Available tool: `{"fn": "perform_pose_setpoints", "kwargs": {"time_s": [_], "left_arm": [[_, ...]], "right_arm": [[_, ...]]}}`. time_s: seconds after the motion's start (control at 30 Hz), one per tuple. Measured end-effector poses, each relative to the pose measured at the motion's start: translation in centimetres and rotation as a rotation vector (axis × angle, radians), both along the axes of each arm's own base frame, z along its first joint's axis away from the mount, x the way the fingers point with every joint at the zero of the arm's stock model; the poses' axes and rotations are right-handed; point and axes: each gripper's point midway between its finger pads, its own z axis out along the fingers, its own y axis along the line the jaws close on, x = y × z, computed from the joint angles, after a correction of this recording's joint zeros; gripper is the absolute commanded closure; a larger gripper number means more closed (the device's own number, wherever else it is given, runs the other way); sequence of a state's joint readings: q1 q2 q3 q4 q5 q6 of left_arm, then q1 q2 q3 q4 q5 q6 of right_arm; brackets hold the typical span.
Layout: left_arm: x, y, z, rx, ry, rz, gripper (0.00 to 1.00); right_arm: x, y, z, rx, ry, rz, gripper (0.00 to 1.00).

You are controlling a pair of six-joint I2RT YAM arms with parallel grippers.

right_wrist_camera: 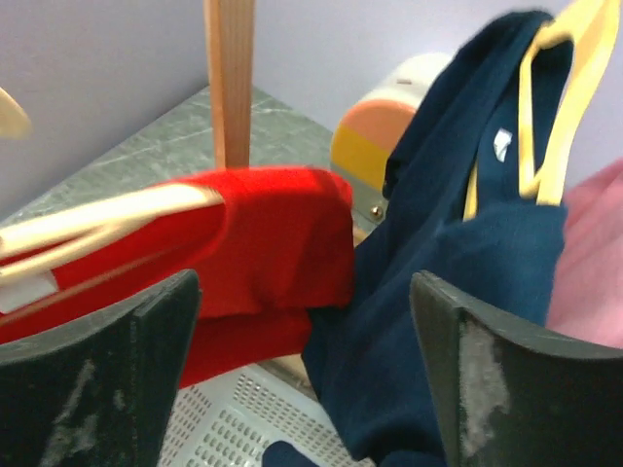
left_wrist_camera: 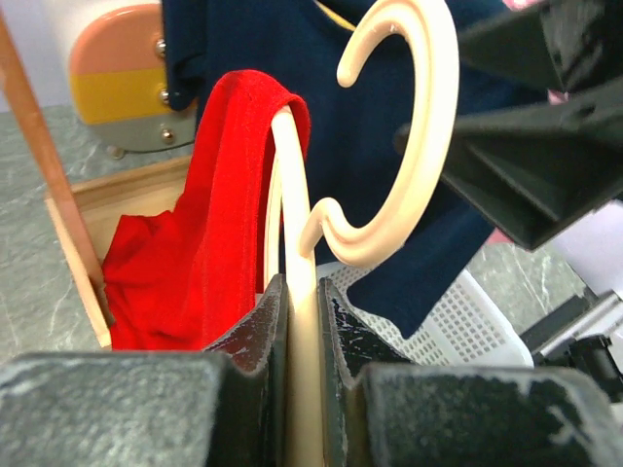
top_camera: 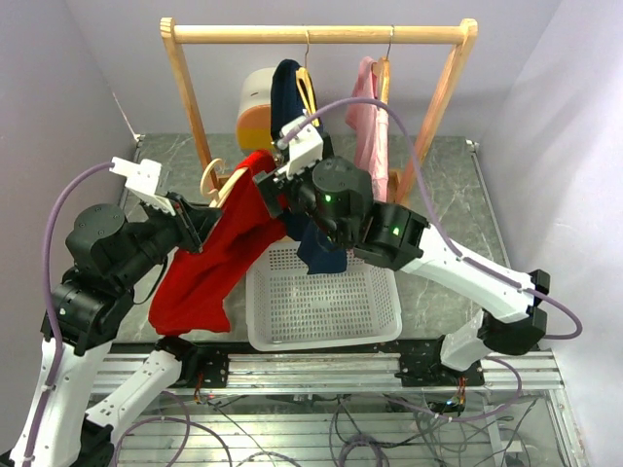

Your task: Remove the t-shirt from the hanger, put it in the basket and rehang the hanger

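The red t-shirt (top_camera: 209,268) is draped over the cream hanger (left_wrist_camera: 409,156), which is off the rail and out over the left half of the tabletop (top_camera: 438,165), in front of the wooden rack (top_camera: 311,34). One red shoulder folds over the top of a hanger arm, and most of the cloth sags toward the near edge, just left of the white basket (top_camera: 321,302). My left tool (left_wrist_camera: 302,292) is clamped tight on a cream arm of that hanger, and the hook curls up beyond its fingertips. My right tool (right_wrist_camera: 302,282) is spread wide and grips nothing. The red fold lies between its fingers on one side, and the navy t-shirt (right_wrist_camera: 438,233) crowds in on the other. I cannot tell whether either finger touches cloth. That navy shirt hangs from the rail on a yellow hanger (right_wrist_camera: 545,107), with a pink garment (top_camera: 368,126) beside it toward the right edge.
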State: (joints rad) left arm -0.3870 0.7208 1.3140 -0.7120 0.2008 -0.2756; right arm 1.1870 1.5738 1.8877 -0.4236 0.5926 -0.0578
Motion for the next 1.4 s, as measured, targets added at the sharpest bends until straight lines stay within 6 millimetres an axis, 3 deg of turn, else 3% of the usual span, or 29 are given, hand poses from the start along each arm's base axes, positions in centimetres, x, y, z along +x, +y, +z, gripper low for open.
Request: {"fn": "perform_pose_setpoints", "kwargs": {"time_s": [0.2,0.43,0.7,0.97,1.07,1.13,1.27,1.3,1.4], "left_arm": [[0.5,1.2,-0.1,-0.020,0.004,0.089,0.93],[1.4,0.8,-0.1,-0.042,0.015,0.090,0.93],[1.7,0.4,-0.6,-0.057,0.027,0.085,0.93],[1.4,-0.2,-0.2,-0.071,0.017,0.047,0.93],[1.3,-0.3,-0.2,-0.071,0.017,0.039,0.93],[1.3,-0.4,-0.2,-0.071,0.017,0.035,0.93],[1.1,-0.4,-0.2,-0.072,0.016,0.030,0.93],[1.1,-0.4,-0.2,-0.072,0.016,0.030,0.93],[1.1,-0.3,-0.4,-0.068,0.023,0.031,0.93]], "right_arm": [[0.1,-1.2,-4.0,0.003,0.024,-0.051,0.18],[0.4,0.9,-3.5,0.084,0.012,-0.023,0.18],[0.8,3.7,-5.0,0.111,0.034,0.028,0.18],[2.5,4.8,-6.9,0.116,0.061,0.022,0.30],[3.8,4.2,-6.5,0.149,0.060,0.000,0.37],[5.0,3.5,-6.2,0.174,0.060,-0.023,0.49],[7.4,2.1,-6.8,0.205,0.070,-0.058,0.92],[7.7,1.9,-6.9,0.206,0.071,-0.062,0.99],[8.2,1.6,-7.6,0.208,0.077,-0.066,1.00]]}}
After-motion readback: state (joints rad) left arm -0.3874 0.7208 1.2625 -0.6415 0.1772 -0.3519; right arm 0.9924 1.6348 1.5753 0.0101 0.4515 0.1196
